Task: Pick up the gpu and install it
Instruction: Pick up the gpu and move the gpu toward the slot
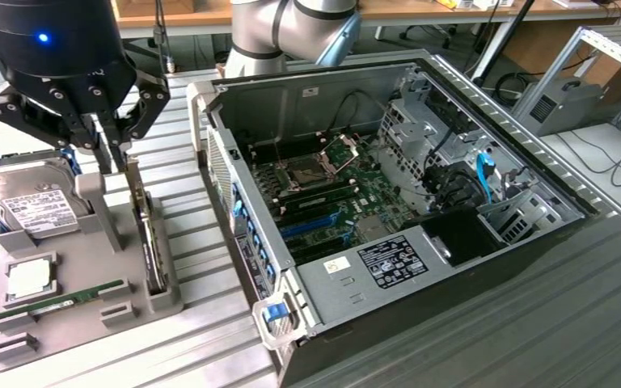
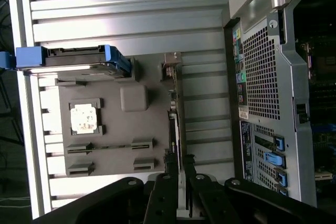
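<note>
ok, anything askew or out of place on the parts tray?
Nothing stands out. The gpu stands upright in its slot on the tray, under the gripper; hard drive, CPU and memory stick sit in theirs.

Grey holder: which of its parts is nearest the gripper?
The gpu, standing on edge in the holder's slot on the computer case side, directly beneath the gripper; the hard drive, CPU and memory stick sit farther off.

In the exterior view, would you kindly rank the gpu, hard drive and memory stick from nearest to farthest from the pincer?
1. gpu, standing on edge directly below the pincer.
2. hard drive, off to the exterior view's left.
3. memory stick, standing on edge toward the exterior view's lower left.
</note>
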Controlling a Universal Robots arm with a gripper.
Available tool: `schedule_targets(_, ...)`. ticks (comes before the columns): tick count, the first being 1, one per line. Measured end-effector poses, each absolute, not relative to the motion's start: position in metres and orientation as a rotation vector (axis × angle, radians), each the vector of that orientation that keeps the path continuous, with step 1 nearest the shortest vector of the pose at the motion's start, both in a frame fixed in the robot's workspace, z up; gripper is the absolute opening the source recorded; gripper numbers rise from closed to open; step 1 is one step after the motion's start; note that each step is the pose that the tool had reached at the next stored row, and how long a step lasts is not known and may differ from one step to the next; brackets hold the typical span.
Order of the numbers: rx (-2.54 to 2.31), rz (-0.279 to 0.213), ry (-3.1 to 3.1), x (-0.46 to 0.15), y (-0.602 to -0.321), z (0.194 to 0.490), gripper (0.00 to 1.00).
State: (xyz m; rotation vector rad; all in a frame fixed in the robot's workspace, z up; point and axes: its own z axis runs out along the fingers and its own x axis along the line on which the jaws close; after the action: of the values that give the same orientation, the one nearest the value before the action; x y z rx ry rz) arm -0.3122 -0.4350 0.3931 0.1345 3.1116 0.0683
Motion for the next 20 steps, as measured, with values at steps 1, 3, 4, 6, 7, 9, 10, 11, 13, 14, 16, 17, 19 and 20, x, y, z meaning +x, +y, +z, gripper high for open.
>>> schedule_targets(1,0.134,0.068,3.112,-0.312,-0.435,0.393,0.24)
schedule_targets(3,0.134,0.068,3.112,-0.312,-0.435,0.393,0.36)
schedule_targets(4,0.134,0.068,3.112,-0.312,-0.435,0.393,0.36)
schedule_targets(6,0.134,0.068,3.112,-0.312,-0.435,0.393,0.42)
schedule_targets(7,0.134,0.068,3.112,-0.312,-0.435,0.393,0.42)
schedule_targets(9,0.134,0.068,3.112,-0.312,-0.435,0.393,0.42)
schedule_targets(10,0.134,0.068,3.112,-0.312,-0.435,0.393,0.42)
schedule_targets(11,0.134,0.068,3.111,-0.312,-0.435,0.392,0.42)
schedule_targets(13,0.134,0.068,3.112,-0.312,-0.435,0.389,0.42)
schedule_targets(14,0.134,0.068,3.112,-0.312,-0.435,0.388,0.42)
schedule_targets(16,0.134,0.068,3.112,-0.312,-0.435,0.385,0.42)
schedule_targets(17,0.134,0.068,3.112,-0.312,-0.435,0.383,0.42)
schedule_targets(19,0.134,0.068,3.112,-0.312,-0.435,0.381,0.42)
schedule_targets(20,0.134,0.068,3.112,-0.312,-0.435,0.379,0.42)
